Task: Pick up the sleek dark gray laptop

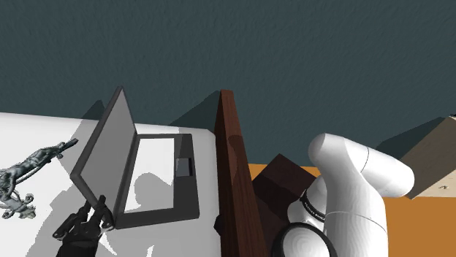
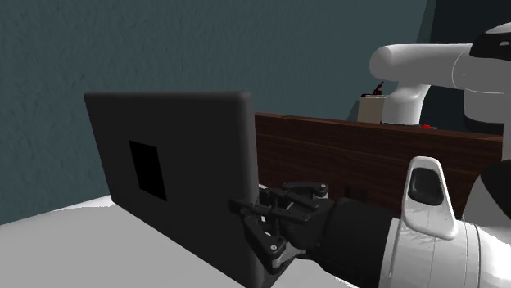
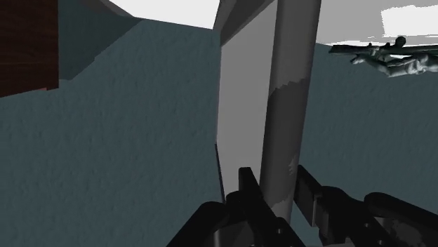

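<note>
Tool [image 3: 279, 185] clenched on the open screen edge of the dark laptop [image 1: 102, 155]. Grey figurine [image 1: 25, 174] lay near laptop on white table [image 1: 44, 131].

Open dark laptop [image 1: 107, 148] on white surface [image 1: 35, 133], gripper [image 1: 98, 211] at its screen edge

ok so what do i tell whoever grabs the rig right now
Gripper: fingers on either side of the open laptop lid's side edge, apparently clamped on it.
Laptop: dark grey, open, base flat on the white table, beside the upright brown wooden board. A grey figurine lies apart from it on the table.
Done: reach and grip on the lid.
Left: lift; the laptop is not yet off the table. Holding only the lid edge may let it swing, so raise slowly.
</note>
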Tool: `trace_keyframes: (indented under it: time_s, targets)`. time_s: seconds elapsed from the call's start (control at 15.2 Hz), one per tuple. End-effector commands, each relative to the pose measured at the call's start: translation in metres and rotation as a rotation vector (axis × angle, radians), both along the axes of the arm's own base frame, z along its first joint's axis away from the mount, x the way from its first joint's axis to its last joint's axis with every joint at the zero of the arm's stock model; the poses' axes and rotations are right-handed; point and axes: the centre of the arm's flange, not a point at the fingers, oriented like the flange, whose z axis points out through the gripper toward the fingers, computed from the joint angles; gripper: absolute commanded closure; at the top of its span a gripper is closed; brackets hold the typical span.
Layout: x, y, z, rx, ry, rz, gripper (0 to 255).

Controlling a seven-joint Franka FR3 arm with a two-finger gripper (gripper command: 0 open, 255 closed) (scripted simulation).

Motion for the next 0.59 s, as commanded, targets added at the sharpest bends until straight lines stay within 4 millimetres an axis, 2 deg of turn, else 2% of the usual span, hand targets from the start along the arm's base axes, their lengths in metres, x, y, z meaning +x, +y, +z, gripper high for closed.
trace_keyframes:
  time_s: [0.0,0.4,0.53]
  targets:
    - [-0.037,0.025,0.015,0.008,0.006,0.056,255]
    - [-0.037,0.025,0.047,0.008,0.006,0.056,255]
    - [-0.037,0.025,0.047,0.008,0.006,0.056,255]
